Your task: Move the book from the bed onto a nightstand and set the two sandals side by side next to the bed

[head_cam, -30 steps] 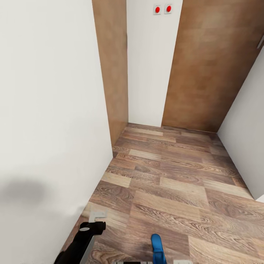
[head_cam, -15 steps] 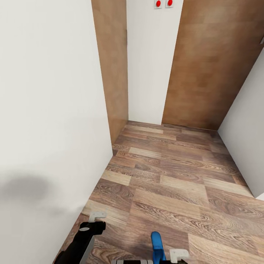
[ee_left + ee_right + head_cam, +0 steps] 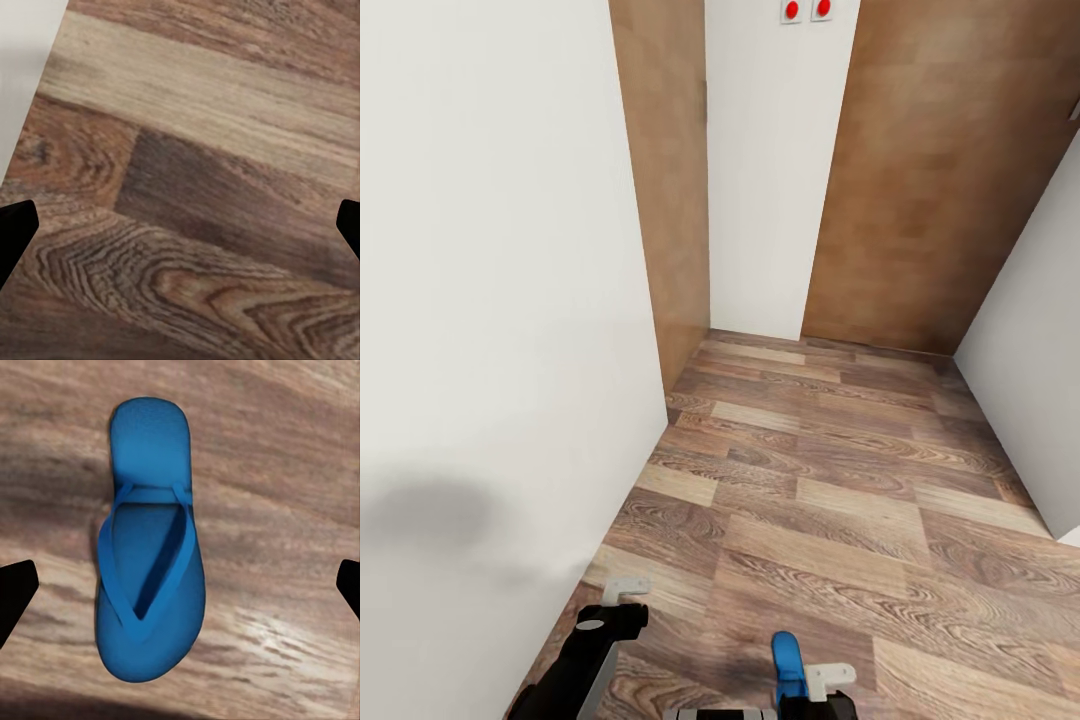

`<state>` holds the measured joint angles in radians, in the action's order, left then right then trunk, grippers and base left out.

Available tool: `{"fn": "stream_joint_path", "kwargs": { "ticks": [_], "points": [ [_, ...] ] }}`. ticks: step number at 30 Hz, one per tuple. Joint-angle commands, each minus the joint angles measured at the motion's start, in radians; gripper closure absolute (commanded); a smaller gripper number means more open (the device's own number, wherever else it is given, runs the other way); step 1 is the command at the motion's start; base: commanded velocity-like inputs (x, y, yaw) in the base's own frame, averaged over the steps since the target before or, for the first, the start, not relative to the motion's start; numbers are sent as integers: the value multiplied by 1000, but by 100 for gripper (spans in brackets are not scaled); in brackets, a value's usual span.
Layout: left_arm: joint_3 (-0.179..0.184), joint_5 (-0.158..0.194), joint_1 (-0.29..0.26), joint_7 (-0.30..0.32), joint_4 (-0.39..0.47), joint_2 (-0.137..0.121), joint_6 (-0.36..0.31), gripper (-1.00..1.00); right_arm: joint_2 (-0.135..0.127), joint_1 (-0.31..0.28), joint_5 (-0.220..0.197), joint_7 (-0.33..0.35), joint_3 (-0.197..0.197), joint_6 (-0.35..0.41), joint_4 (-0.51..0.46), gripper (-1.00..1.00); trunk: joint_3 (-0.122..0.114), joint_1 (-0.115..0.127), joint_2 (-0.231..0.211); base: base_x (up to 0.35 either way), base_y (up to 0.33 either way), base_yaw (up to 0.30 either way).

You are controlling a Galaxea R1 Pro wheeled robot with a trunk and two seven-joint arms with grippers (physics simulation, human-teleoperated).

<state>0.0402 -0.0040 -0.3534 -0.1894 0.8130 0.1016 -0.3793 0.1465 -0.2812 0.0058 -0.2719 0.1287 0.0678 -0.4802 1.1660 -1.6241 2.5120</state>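
Observation:
One blue sandal (image 3: 150, 577) lies flat on the wood-plank floor, strap side up. My right gripper (image 3: 180, 585) hovers over it, open, its dark fingertips (image 3: 15, 589) wide on either side and not touching it. In the head view the same sandal (image 3: 786, 657) sits at the lower edge, with the right gripper's white finger (image 3: 828, 678) just beside it. My left gripper (image 3: 180, 225) is open over bare floor, holding nothing; its arm (image 3: 592, 645) reaches in close to the left wall. The book, the bed and the nightstand are out of view.
I am in a narrow passage. A white wall (image 3: 490, 300) runs close along the left, and another wall (image 3: 1030, 400) closes the right. Brown wood panels (image 3: 930, 180) and a white strip with two red switches (image 3: 806, 10) stand ahead. Open plank floor (image 3: 830, 470) lies in between.
The right gripper's white finger has come into the head view beside the sandal and shifted left. The camera tilted slightly at first. The sandal and left arm stayed put.

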Motion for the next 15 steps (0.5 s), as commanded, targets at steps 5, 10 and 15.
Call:
{"fn": "stream_joint_path", "kwargs": {
  "ticks": [5, 10, 15],
  "points": [
    [3, 0, 0, -5, 2, 0, -6, -100, 1, -4, 0, -7, 14, 11, -1, -100, 1, 0, 0, 0, 0, 0],
    [3, 0, 0, -5, 2, 0, -6, -100, 2, -6, -1, -7, 18, 12, -2, -100, 20, -2, 1, 0, 0, 0],
    [3, -1, 0, -5, 2, 0, -6, -100, 2, -8, -2, -6, 19, 16, 0, -100, 39, -4, 3, 0, 0, 0]
  ]
}}
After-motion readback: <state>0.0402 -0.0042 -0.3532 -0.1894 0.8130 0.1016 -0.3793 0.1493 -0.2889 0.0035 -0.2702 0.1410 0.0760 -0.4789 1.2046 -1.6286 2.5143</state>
